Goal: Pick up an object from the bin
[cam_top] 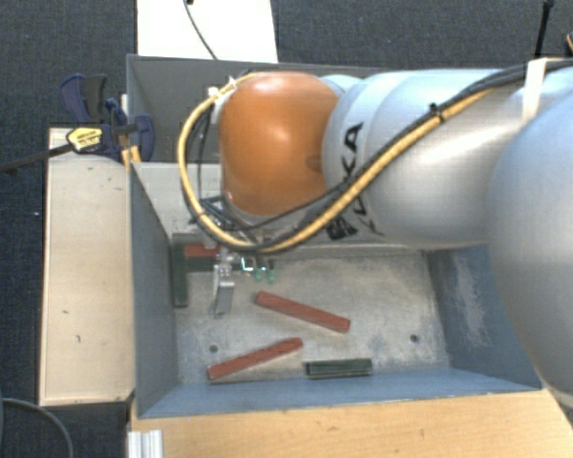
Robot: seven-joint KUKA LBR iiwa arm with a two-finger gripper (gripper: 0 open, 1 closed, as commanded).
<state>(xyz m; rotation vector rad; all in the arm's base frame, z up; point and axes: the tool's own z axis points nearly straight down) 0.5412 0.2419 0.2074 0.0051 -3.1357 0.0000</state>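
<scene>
Near wall of the bin (296,389): a short dark green bar (338,368) lies flat, just right of centre. Just left of it is a reddish-brown stick (255,359), angled, close to the bar, with what looks like a small gap. Further in, a second reddish-brown stick (303,313) is angled the other way, apart from both. Far left, my gripper (225,289) sits low by the floor, under the orange wrist cover (272,141). I can't tell if it's open or closed. Nearest things are a long dark green bar (179,277) along the left wall, just left of the gripper, and a small red piece (200,252) at that bar's far end, in the far-left corner.
</scene>
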